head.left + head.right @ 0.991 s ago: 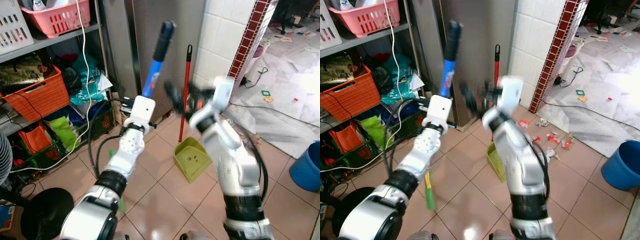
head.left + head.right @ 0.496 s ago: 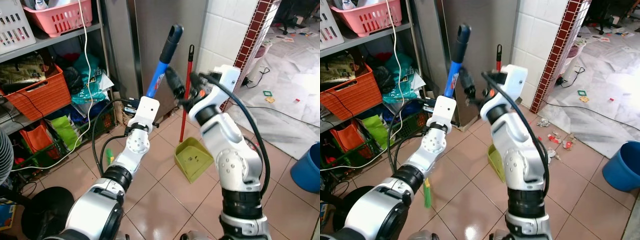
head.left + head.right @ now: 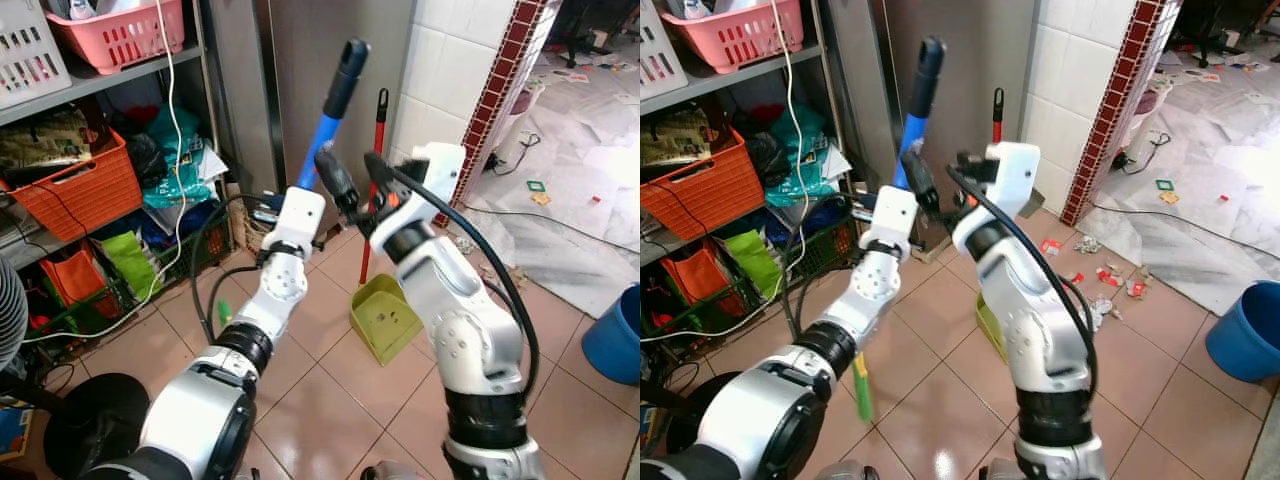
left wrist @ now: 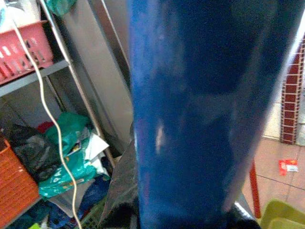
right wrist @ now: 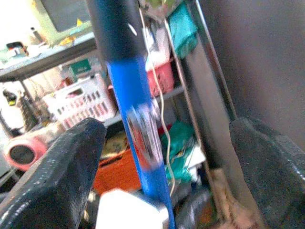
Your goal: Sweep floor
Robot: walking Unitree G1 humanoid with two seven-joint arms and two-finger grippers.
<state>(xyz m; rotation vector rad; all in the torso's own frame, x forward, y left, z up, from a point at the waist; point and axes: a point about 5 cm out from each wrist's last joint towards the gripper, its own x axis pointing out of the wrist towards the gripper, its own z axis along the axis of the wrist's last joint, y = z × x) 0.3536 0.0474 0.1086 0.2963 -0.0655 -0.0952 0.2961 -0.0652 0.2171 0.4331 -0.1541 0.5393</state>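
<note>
Left hand hidden behind blue broom handle.

Blue broom handle with black grip end, raised and tilted.
Leans up and to the right before a steel panel; lower part hidden behind a silver arm; green bristle end seen low by tiled floor.

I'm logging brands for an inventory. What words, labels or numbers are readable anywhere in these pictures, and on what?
None can be read.
White label on the blue broom handle: blurred, unreadable.
Printed packets behind the orange plastic basket on the shelf: print too small.
Red wrappers on the tiled floor: too small to read.
</note>
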